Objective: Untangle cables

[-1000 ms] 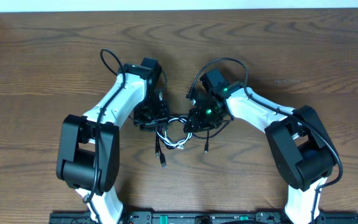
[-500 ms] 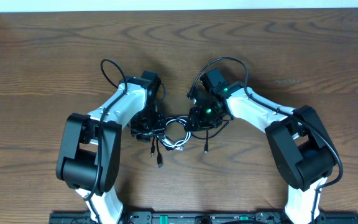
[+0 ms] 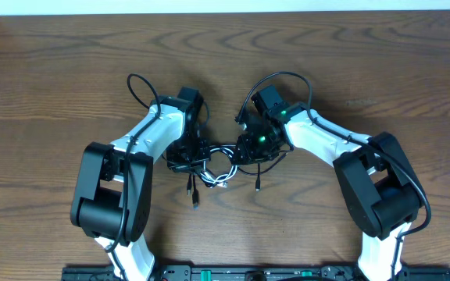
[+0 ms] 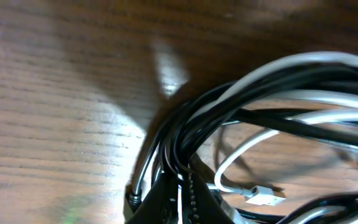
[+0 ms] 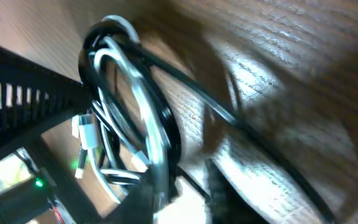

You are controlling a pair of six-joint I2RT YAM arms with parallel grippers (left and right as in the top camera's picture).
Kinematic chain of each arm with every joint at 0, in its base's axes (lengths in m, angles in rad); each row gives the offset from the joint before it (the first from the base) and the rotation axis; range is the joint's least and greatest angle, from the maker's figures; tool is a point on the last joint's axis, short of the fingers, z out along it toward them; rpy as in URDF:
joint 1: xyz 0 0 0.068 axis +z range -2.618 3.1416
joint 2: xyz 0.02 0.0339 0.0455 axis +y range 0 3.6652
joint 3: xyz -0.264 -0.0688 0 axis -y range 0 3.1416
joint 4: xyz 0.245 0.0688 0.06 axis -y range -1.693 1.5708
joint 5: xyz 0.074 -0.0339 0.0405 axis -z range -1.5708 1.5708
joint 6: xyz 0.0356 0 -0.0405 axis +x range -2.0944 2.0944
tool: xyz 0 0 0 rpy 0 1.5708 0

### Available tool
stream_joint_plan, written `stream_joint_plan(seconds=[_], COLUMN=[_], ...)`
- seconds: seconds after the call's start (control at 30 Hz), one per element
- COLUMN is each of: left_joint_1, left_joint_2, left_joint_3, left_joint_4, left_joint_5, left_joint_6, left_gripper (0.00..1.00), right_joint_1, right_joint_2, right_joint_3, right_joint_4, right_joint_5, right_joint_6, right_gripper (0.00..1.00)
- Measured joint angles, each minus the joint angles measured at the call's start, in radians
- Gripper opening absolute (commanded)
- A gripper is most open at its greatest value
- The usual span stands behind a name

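The cables (image 3: 217, 168) lie as one tangled bundle of black and white loops on the wooden table between my two grippers. Three black plug ends trail toward the front (image 3: 195, 201) (image 3: 257, 186). My left gripper (image 3: 189, 160) sits at the bundle's left edge. In the left wrist view it (image 4: 179, 202) is shut on black and white strands (image 4: 260, 81), and a white plug (image 4: 266, 197) rests just to their right. My right gripper (image 3: 248, 151) is at the bundle's right edge. The right wrist view is blurred: the loops (image 5: 135, 106) run down against its fingers (image 5: 182, 193).
Thick black arm cables arch above each wrist (image 3: 135, 84) (image 3: 283, 78). The wooden table (image 3: 53, 94) stretches around the bundle, with a white strip at its back edge (image 3: 225, 6). A black base rail (image 3: 225, 273) runs along the front.
My left gripper moved in to the bundle's left edge and closed on the strands. The loose black plug end shifted slightly left. The right arm stayed put.
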Motion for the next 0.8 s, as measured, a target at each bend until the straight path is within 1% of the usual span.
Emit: stream_joint_plan(seconds=[0.07, 0.23, 0.33, 0.4, 0.43, 0.5, 0.63, 0.7, 0.8], left_joint_1=[0.000, -0.001, -0.001, -0.001, -0.001, -0.001, -0.001, -0.001, -0.001], left_joint_2=[0.000, -0.002, -0.002, -0.003, -0.004, -0.004, -0.004, -0.004, -0.004], left_joint_3=[0.000, 0.000, 0.000, 0.000, 0.000, 0.000, 0.000, 0.000, 0.000], left_joint_4=[0.008, 0.017, 0.023, 0.024, 0.026, 0.029, 0.030, 0.030, 0.031], left_joint_5=[0.000, -0.004, -0.004, -0.005, -0.006, -0.008, -0.008, -0.008, -0.006], left_joint_6=[0.000, 0.000, 0.000, 0.001, 0.001, 0.001, 0.001, 0.001, 0.005], left_gripper=[0.09, 0.09, 0.07, 0.08, 0.08, 0.08, 0.08, 0.08, 0.08], right_joint_1=[0.000, -0.017, -0.034, -0.047, -0.051, -0.058, -0.059, -0.059, -0.059], right_joint_2=[0.000, 0.000, 0.000, 0.000, 0.000, 0.000, 0.000, 0.000, 0.000], right_joint_3=[0.000, 0.000, 0.000, 0.000, 0.000, 0.000, 0.000, 0.000, 0.000], right_joint_4=[0.000, 0.012, 0.014, 0.012, 0.010, 0.002, -0.010, -0.013, -0.013], right_joint_5=[-0.010, -0.056, -0.074, -0.081, -0.080, -0.072, -0.032, -0.012, 0.002], right_joint_6=[0.003, -0.005, -0.006, -0.007, -0.007, -0.007, -0.008, -0.010, -0.008], right_gripper=[0.06, 0.07, 0.03, 0.03, 0.04, 0.10, 0.19, 0.21, 0.20])
